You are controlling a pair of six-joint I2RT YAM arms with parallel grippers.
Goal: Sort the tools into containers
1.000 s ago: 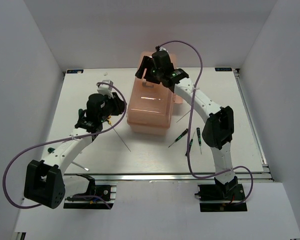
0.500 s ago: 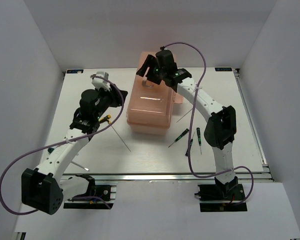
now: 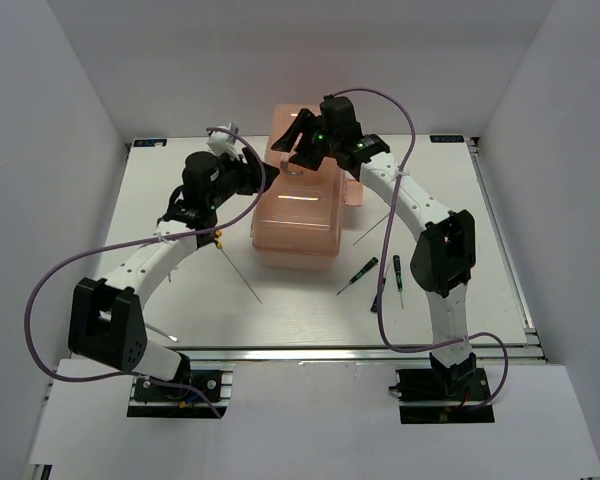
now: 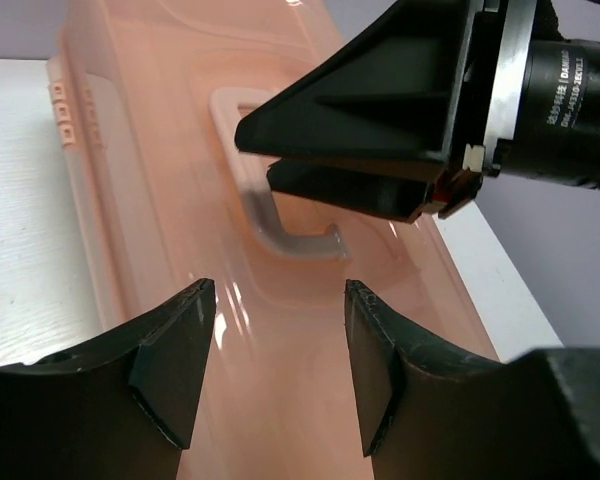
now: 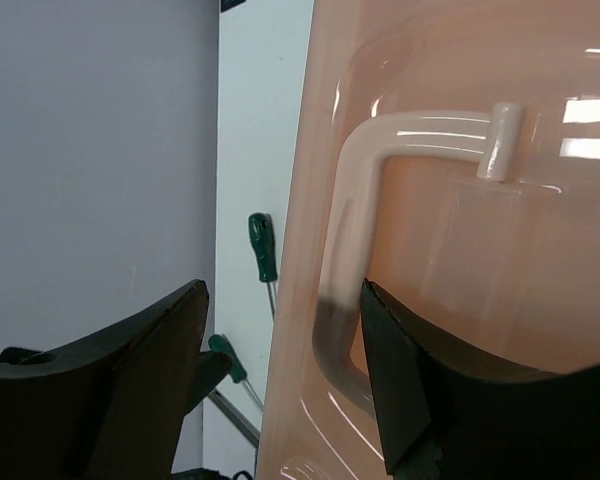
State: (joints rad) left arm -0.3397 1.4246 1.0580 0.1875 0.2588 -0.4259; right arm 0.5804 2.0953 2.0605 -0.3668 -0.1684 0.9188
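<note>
toolbox (image 3: 295, 225): one, salmon-pink, lid down, upper centre of the surface (image 3: 180, 300); long axis runs top to bottom of the top view.
handle (image 5: 355, 190): one, on the lid's upper end.
right fingers (image 5: 130, 380): spread, holding nothing, directly over the handle, whose bar lies in the gap close to one finger; contact likely none, though the view is poor. nearer arm.
left fingers (image 4: 170, 350): released, empty, at the box's upper-left side, pointing toward the handle.
small screwdrivers (image 3: 358, 273): three, lower right of the box.
thin rods (image 3: 238, 270): two, one either side of the box.
further shaft (image 3: 160, 333): one, lower left.
no tool sorted yet.
</note>
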